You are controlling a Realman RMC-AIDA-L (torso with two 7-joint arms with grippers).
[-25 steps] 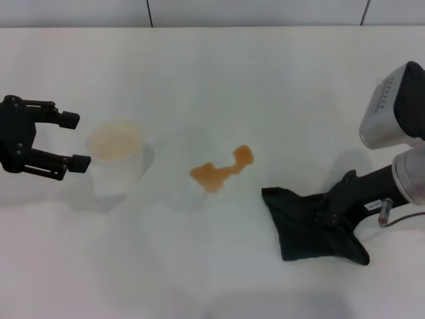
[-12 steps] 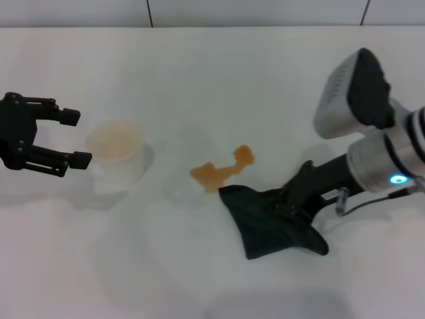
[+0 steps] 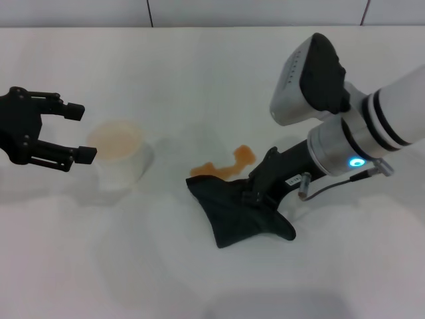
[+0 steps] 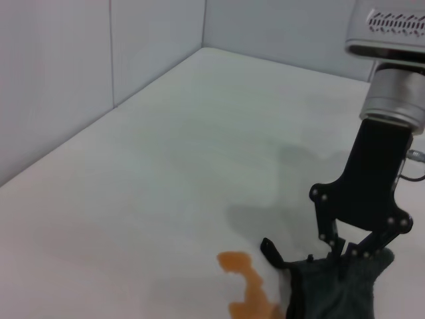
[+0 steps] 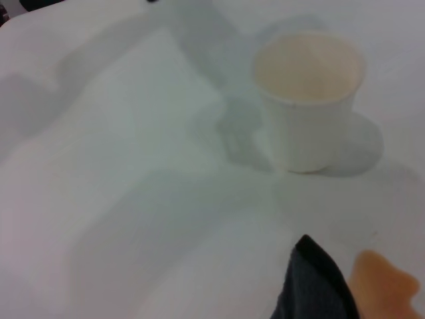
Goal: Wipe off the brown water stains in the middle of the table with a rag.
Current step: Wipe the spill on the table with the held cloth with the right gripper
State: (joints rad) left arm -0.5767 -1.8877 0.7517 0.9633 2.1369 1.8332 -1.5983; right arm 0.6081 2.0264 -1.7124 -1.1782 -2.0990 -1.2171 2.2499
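Rag (image 3: 236, 212) lies on the table (image 3: 212, 73), clenched in the right gripper (image 3: 255, 193), its leading corner touching the brown water stains (image 3: 226, 166). Left gripper (image 3: 76, 133) hangs released beside the cup (image 3: 118, 159).

Left wrist view: cloth edge meets the blotch.

Right wrist view: rag tip beside the stain. Pressing flat and sweeping fully across should clear it in 1 pass.

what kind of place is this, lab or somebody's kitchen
Most likely a lab or test bench, not a kitchen: a plain white table against bare panelled walls, holding only a staged brown stain, a paper cup and a dark rag held by the right gripper.
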